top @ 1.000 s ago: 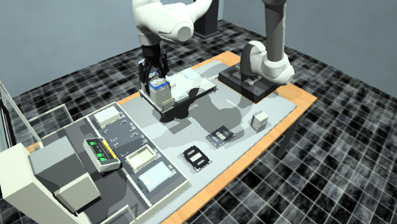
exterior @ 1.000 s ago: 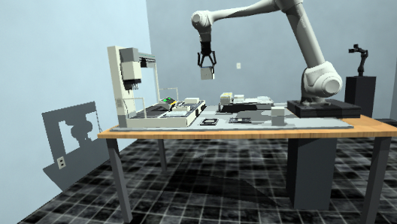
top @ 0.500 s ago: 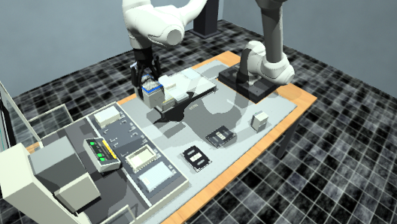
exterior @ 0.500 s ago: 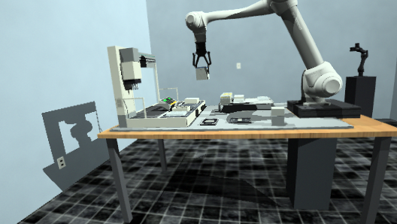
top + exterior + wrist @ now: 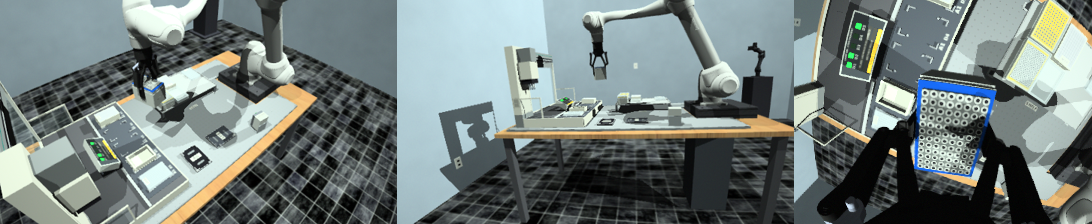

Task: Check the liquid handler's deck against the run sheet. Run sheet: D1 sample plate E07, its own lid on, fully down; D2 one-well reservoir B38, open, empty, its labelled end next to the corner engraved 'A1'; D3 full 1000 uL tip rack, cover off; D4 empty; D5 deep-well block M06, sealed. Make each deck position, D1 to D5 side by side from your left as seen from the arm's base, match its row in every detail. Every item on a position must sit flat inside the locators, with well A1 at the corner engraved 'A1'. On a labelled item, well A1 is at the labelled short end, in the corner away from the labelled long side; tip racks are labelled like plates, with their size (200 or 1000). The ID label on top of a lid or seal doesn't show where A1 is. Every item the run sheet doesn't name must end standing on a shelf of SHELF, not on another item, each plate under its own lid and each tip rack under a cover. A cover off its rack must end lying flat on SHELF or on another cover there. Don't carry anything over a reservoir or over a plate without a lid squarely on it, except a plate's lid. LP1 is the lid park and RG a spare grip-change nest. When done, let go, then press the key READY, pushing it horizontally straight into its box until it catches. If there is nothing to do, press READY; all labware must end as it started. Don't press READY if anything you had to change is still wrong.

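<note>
My gripper [image 5: 145, 83] [image 5: 598, 65] [image 5: 950, 118] is shut on a tip rack [image 5: 154, 92] [image 5: 600, 73] [image 5: 955, 106] with a blue rim and no cover. It holds the rack by its long sides, high above the table, between the shelf [image 5: 203, 87] [image 5: 656, 101] and the liquid handler's deck [image 5: 128, 140] [image 5: 585, 113]. On the deck a white plate [image 5: 107, 115] sits at the far end. An open reservoir [image 5: 140, 156] [image 5: 895, 96] and a covered plate [image 5: 157, 176] sit at the near end. The positions between them hold nothing.
The shelf carries several items, among them a yellow tip rack [image 5: 1050, 23]. Two black nests [image 5: 220, 136] [image 5: 196, 158] lie on the mat. A small grey key box [image 5: 259, 121] [image 5: 674, 114] stands to the right. The handler's gantry [image 5: 526, 71] and a green-lit panel [image 5: 101, 153] [image 5: 861, 46] stand beside the deck.
</note>
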You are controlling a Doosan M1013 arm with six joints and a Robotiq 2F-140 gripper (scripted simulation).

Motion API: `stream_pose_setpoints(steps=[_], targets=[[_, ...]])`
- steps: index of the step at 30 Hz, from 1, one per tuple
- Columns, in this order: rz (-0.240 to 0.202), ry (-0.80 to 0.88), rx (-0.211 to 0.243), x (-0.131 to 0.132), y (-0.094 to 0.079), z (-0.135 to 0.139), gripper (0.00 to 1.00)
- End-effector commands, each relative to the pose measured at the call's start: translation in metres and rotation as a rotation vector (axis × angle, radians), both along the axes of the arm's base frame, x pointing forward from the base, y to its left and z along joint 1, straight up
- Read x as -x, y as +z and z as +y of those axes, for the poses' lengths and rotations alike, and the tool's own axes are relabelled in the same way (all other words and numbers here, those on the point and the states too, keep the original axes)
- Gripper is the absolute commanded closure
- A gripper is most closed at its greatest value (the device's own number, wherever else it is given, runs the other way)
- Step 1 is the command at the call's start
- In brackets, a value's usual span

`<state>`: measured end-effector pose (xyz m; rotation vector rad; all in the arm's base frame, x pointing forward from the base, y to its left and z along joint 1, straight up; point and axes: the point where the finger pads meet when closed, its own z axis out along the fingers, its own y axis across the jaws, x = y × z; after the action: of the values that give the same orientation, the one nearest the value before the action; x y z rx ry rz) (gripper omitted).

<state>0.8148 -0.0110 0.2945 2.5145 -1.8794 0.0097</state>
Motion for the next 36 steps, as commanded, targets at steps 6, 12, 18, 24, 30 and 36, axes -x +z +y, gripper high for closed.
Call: stream_pose_setpoints(steps=[6,12,18,24,30,36], targets=[[-0.001,0.116,-0.001,-0.0002,0.0012,0.0002,0.9],[-0.001,0.236,0.0,-0.0002,0.0012,0.0001,0.9],[0.0,0.356,0.001,-0.0002,0.0012,0.0001,0.9],[0.001,0.436,0.001,-0.0002,0.0012,0.0001,0.9],[0.001,0.556,0.001,-0.0002,0.0012,0.0001,0.9],[0.002,0.676,0.002,-0.0002,0.0012,0.0001,0.9]])
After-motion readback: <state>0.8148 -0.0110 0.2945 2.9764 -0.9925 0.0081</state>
